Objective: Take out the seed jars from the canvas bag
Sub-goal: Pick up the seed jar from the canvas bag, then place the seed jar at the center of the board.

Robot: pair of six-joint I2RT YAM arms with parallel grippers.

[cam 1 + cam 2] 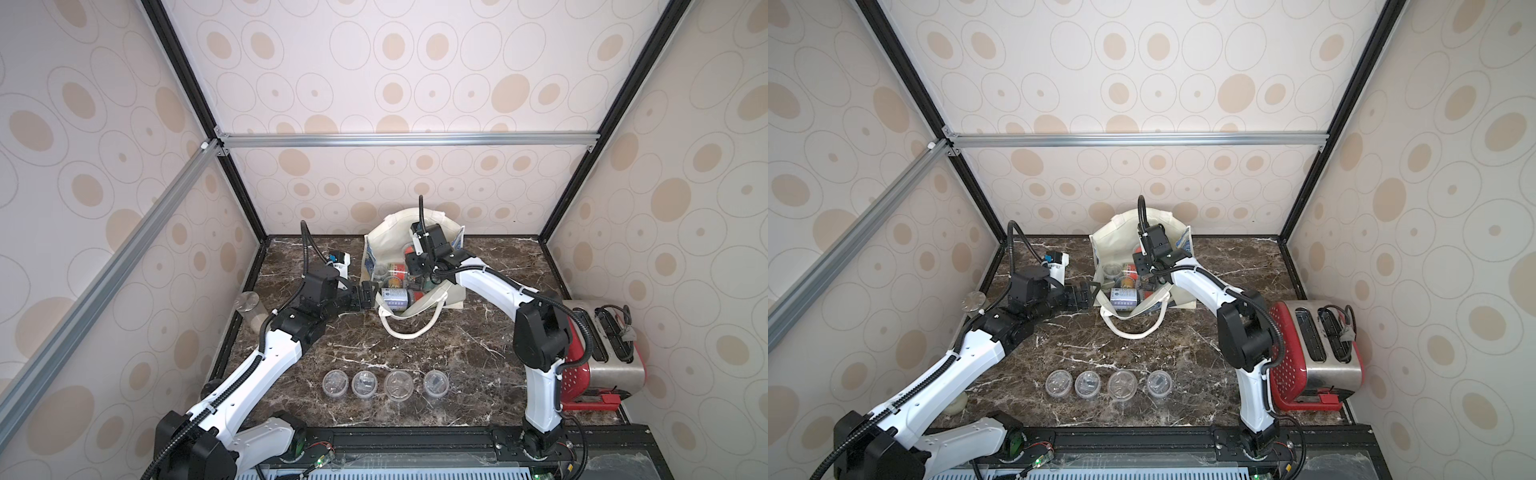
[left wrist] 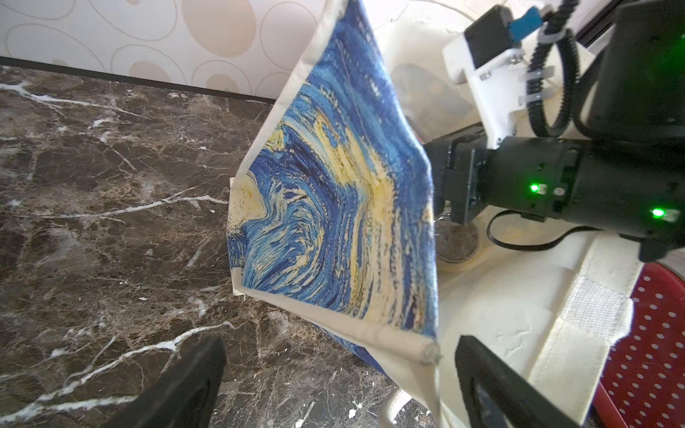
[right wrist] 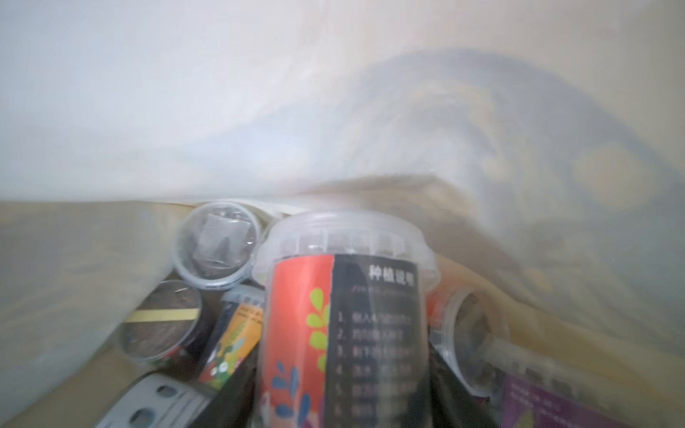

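Note:
The canvas bag (image 1: 386,237) (image 1: 1113,232) stands open at the back of the table, its blue-and-yellow print (image 2: 333,203) filling the left wrist view. My right gripper (image 1: 417,270) (image 3: 344,370) reaches inside, shut on a red-labelled seed jar (image 3: 344,296). More seed jars (image 3: 217,246) (image 3: 163,322) lie around it in the bag, and one with a pale label (image 1: 395,299) rests at the mouth. Several seed jars (image 1: 364,384) (image 1: 1087,384) stand in a row near the front edge. My left gripper (image 1: 368,297) (image 2: 341,392) is open, with the bag's left rim between its fingers.
A silver and red toaster (image 1: 611,345) sits at the right edge behind the right arm. A tall clear cylinder with beige grains (image 1: 249,313) stands at the left edge. The bag's white strap (image 1: 409,332) loops onto the marble.

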